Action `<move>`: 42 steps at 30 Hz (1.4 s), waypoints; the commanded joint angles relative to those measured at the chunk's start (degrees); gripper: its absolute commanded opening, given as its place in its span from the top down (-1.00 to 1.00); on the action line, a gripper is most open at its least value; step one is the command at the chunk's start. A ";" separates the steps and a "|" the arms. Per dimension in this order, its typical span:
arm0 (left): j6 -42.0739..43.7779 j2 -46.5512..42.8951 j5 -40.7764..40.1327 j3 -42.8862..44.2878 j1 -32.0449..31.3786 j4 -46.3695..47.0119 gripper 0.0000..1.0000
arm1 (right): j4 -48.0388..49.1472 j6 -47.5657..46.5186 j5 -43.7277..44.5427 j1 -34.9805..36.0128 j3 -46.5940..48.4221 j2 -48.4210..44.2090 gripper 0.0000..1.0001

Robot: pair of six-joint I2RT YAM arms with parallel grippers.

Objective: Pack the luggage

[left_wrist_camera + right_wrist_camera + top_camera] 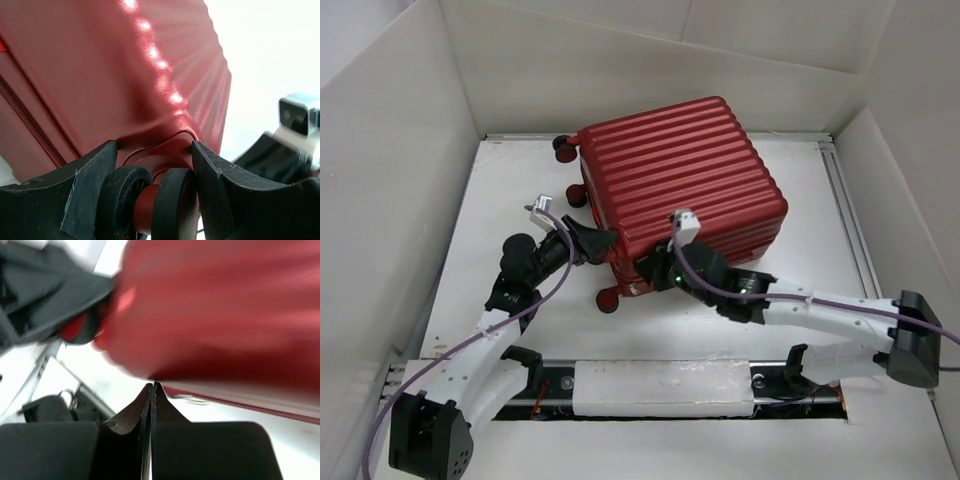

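Observation:
The luggage is a dark red ribbed suitcase, closed and lying flat at the middle of the white table. Its lining is hidden. My left gripper is at its left side, and the left wrist view shows the jaws closed around a black double wheel of the luggage. My right gripper is at the near left corner. In the right wrist view it is shut, empty, with its tips right at the lower edge of the shell.
White walls enclose the table on the left, back and right. A metal rail runs along the right side. A padded bar lies between the arm bases. Three other wheels stick out on the luggage's left side.

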 commanded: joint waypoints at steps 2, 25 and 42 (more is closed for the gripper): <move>1.31 3.21 0.59 2.13 -8.96 2.65 1.00 | 8.54 2.55 5.40 8.61 1.32 6.96 1.00; 5.00 22.64 -19.82 16.63 -43.17 6.52 1.00 | -10.18 -7.36 -3.62 -36.71 -9.06 -17.91 1.00; 14.76 -2.24 -60.78 26.65 -36.42 -25.39 -0.99 | -13.86 -12.56 -11.10 -44.19 -8.61 -22.99 1.00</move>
